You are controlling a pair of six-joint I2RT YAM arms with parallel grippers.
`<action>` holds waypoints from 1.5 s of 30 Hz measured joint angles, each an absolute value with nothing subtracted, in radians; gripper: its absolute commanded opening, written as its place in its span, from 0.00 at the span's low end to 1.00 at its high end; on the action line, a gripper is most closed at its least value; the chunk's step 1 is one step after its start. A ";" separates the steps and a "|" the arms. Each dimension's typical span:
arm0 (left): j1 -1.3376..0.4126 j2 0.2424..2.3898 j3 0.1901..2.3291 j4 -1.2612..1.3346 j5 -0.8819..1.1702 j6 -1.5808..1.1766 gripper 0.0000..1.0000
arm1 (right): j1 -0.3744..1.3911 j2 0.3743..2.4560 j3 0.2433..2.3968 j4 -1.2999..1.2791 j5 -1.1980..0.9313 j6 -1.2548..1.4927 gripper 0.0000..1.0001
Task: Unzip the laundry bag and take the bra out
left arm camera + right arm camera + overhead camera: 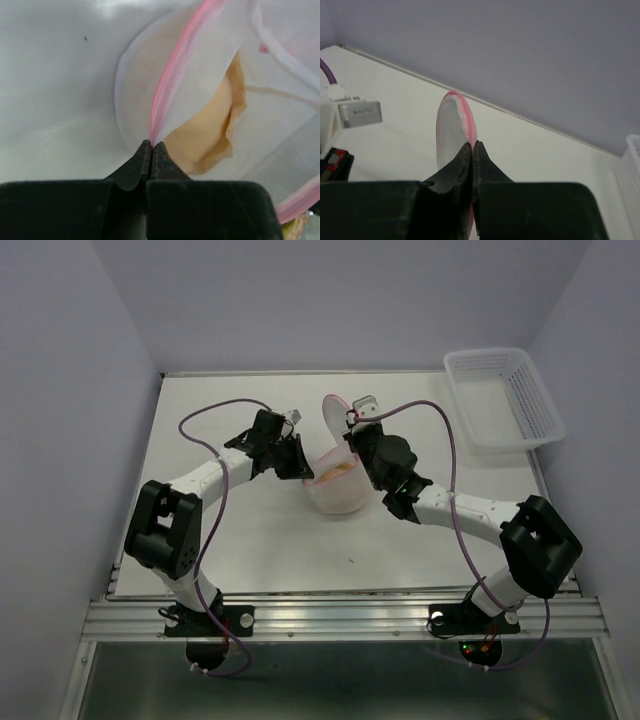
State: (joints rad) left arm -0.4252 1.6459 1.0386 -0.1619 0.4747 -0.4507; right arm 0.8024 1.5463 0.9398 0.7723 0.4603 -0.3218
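Observation:
The laundry bag (pixel 335 490), a round white mesh pouch with a pink zipper rim, sits at the table's middle, unzipped. Its lid flap (pixel 335 423) stands upright. My left gripper (pixel 299 462) is shut on the pink rim of the lower half (pixel 162 102) at the bag's left side. My right gripper (pixel 352 430) is shut on the pink edge of the lid (pixel 465 117) and holds it up. The bra (pixel 210 130), tan and cupped, lies inside the open bag; it shows as a tan patch in the top view (pixel 335 473).
A rectangular white plastic basket (pixel 502 398) stands at the back right of the table. Purple cables loop over both arms. The table's back edge meets the wall behind the lid.

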 measured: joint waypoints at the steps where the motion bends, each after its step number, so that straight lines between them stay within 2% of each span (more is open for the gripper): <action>1: -0.426 1.641 1.073 -0.177 0.429 -0.459 0.00 | 0.793 1.536 0.929 0.771 0.466 -0.317 0.02; 10: -0.424 1.613 1.344 -0.257 0.136 -0.504 0.00 | 0.722 1.425 0.827 0.774 0.556 -0.220 0.06; 16: -0.424 1.613 1.414 -0.282 0.081 -0.503 0.00 | 0.678 1.356 0.775 0.774 0.624 -0.105 0.13; 23: -0.424 1.635 1.415 -0.299 0.092 -0.498 0.00 | 0.587 1.317 0.724 0.597 0.749 0.348 0.20; 28: -0.424 1.652 1.399 -0.289 0.122 -0.495 0.00 | 0.566 1.320 0.702 0.436 0.822 0.592 0.33; 30: -0.424 1.652 1.380 -0.275 0.134 -0.495 0.00 | 0.566 1.326 0.703 0.377 0.827 0.656 0.65; 33: -0.425 1.652 1.356 -0.257 0.160 -0.493 0.00 | 0.564 1.343 0.720 0.334 0.801 0.659 0.80; 34: -0.425 1.652 1.353 -0.255 0.168 -0.490 0.00 | 0.563 1.354 0.736 0.320 0.768 0.641 0.92; 35: -0.425 1.652 1.353 -0.250 0.175 -0.486 0.00 | 0.563 1.364 0.750 0.313 0.744 0.625 0.98; 45: -0.442 1.653 1.356 -0.218 0.206 -0.435 0.00 | 0.563 1.417 0.904 0.304 0.262 0.349 1.00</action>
